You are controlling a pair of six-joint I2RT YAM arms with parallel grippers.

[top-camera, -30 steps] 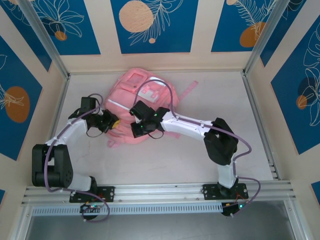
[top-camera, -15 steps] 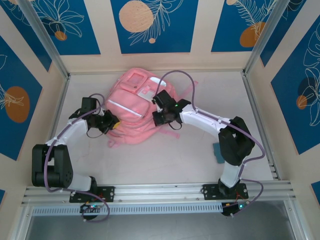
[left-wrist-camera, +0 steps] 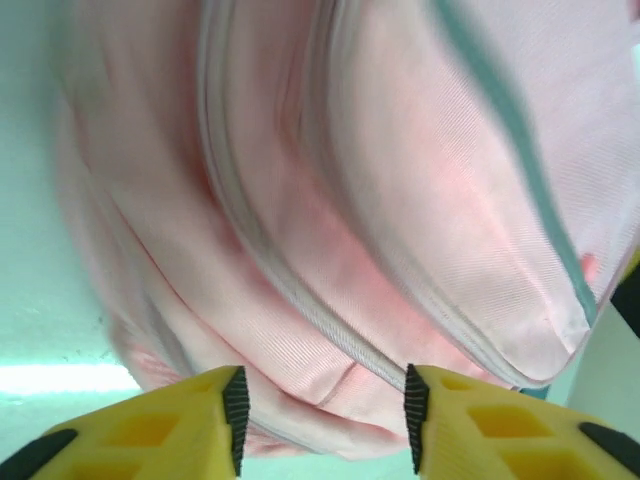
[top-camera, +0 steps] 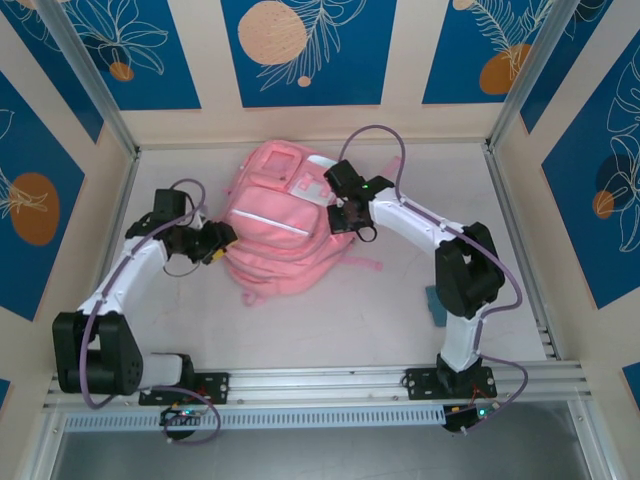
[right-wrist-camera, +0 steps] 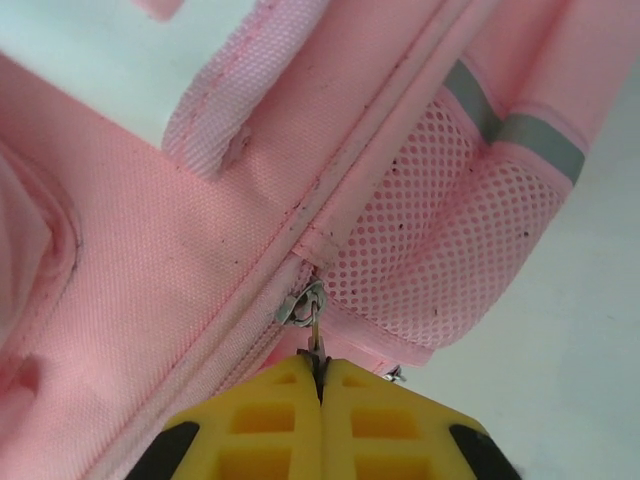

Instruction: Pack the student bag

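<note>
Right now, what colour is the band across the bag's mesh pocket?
Grey band, on pink mesh; right wrist view shows it best.

lab cell: alu rails [top-camera: 320, 381], patterned panels [top-camera: 300, 50]

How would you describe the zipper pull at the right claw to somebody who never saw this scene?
Start from the pink student bag in the middle of the table. On its right edge, beside the mesh side pocket, a zipper line ends. The zipper pull is the small grey metal piece there, pinched by the yellow right claw.

No legible text or labels
</note>
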